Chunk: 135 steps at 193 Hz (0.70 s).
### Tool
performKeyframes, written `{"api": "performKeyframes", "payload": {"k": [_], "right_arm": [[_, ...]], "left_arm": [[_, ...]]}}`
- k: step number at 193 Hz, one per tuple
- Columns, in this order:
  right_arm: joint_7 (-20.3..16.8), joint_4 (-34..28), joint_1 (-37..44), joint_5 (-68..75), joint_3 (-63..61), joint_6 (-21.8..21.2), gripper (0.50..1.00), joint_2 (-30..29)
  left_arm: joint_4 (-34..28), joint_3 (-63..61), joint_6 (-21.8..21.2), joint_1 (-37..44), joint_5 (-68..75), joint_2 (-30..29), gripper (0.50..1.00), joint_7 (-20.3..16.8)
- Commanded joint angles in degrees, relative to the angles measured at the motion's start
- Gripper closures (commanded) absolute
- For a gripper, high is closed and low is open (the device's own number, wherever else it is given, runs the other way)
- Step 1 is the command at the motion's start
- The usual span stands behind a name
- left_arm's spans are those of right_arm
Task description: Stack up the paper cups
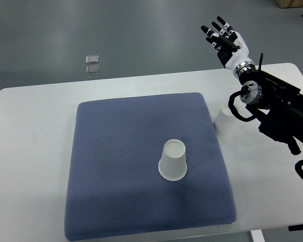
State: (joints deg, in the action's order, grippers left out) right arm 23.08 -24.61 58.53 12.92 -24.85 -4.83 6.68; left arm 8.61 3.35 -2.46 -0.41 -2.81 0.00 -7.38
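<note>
One paper cup point(172, 160) stands upside down near the middle of the blue mat point(116, 166). A second cup point(224, 124) sits on the white worktop point(30, 131) just off the mat's right edge, partly hidden by the right arm point(278, 106). The right hand point(225, 40) hangs beyond the worktop's far edge, fingers point(212, 31) spread, empty.

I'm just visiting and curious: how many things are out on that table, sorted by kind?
Paper cups: 2, one upside down on the mat, one beside the mat
Blue mat: 1
Total: 3
</note>
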Motion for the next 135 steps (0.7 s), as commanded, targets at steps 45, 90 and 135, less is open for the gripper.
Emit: {"api": "performKeyframes", "payload": {"k": [45, 90, 135], "right_arm": [[0.12, 0.00, 0.01, 0.00, 0.07, 0.00, 0.585, 0.09], [0.12, 0.00, 0.10, -0.09, 0.15, 0.00, 0.585, 0.26], [0.12, 0.00, 0.01, -0.18, 0.15, 0.00, 0.585, 0.53]], "left_arm": [[-0.09, -0.01, -0.18, -0.39, 0.43, 0.00, 0.500, -0.09], [0.27, 0.08, 0.00, -0.12, 0.52, 0.00, 0.500, -0.09], [0.00, 0.17, 0.00, -0.12, 0.52, 0.00, 0.500, -0.09]]}}
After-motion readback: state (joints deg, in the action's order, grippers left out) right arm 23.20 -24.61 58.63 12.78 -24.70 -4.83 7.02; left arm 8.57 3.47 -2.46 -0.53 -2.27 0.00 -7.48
